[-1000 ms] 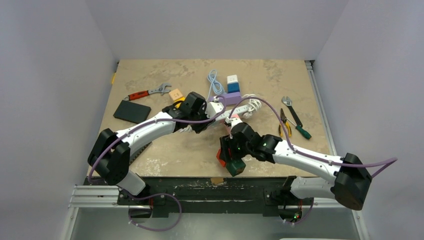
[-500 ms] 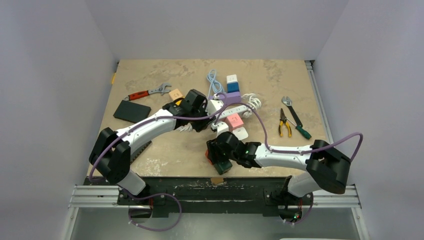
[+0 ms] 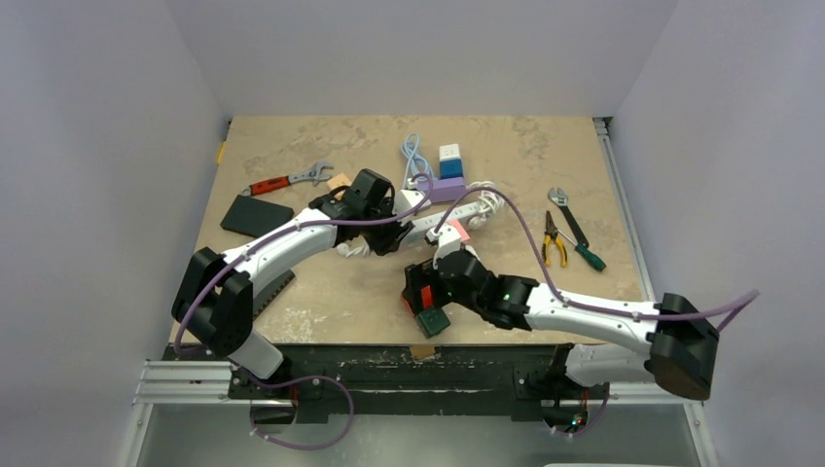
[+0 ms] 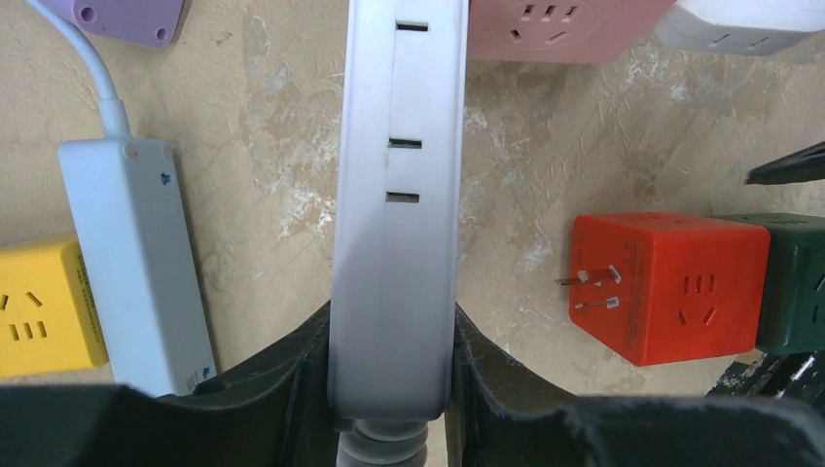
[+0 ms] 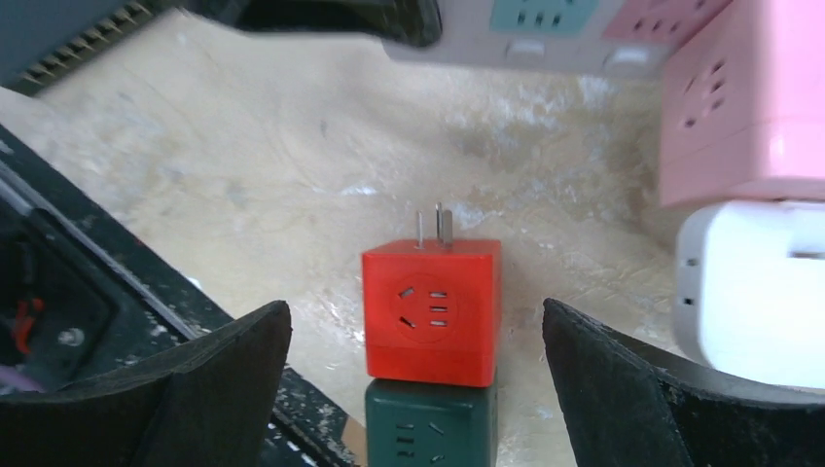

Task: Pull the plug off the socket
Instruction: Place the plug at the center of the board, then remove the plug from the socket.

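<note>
While the left gripper (image 3: 394, 229) meets the power strip (image 3: 457, 212) in the overhead view, its wrist view shows the jaws clamped on the strip, likely bracing it. From the right wrist, the right gripper (image 5: 418, 389) spreads wide and empty, flanking the red plug (image 5: 431, 306), whose prongs are bare, out of the socket.

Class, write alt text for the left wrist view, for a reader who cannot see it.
The left gripper clamps a white power strip that runs up the middle of the view. To its right lies a red cube adapter, its bare prongs pointing toward the strip, beside a green cube.
</note>
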`<state>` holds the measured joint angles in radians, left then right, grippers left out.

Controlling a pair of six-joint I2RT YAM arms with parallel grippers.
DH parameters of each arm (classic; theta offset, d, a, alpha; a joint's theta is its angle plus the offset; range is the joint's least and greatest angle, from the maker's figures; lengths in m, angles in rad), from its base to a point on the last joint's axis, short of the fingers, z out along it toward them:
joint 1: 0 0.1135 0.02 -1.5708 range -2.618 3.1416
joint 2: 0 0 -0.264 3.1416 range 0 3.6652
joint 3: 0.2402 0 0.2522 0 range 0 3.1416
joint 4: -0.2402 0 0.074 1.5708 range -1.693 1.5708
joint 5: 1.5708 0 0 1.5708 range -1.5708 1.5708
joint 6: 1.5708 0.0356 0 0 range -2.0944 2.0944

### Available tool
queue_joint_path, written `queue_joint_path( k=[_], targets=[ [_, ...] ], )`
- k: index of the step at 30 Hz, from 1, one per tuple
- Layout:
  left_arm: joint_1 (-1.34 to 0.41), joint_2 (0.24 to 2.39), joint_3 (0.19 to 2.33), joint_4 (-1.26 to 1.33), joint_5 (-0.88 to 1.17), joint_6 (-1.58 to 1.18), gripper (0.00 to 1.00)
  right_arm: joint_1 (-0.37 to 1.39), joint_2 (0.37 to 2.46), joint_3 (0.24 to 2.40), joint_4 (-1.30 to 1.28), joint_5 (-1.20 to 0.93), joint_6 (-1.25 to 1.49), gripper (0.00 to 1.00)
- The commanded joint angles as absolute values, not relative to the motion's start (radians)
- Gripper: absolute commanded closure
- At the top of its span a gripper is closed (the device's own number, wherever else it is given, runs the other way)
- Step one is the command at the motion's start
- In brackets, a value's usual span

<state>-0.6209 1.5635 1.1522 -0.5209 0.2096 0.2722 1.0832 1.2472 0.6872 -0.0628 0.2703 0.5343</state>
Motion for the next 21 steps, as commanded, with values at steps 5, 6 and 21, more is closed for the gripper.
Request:
queue_joint_path(
  k=[5,6,21],
  targets=[
    [-0.601,1.521,1.201,-0.522,0.166,0.241,1.0,0.932,1.096,0.846,-0.247,0.22,0.469,0.01],
    [-0.601,1.519,1.199,-0.523,0.166,0.242,1.0,0.881,1.088,0.85,-0.256,0.186,0.463,0.01],
    [-0.601,1.498,1.19,-0.53,0.161,0.246,1.0,0.7,1.21,0.894,-0.264,0.07,0.364,0.01]
  ],
)
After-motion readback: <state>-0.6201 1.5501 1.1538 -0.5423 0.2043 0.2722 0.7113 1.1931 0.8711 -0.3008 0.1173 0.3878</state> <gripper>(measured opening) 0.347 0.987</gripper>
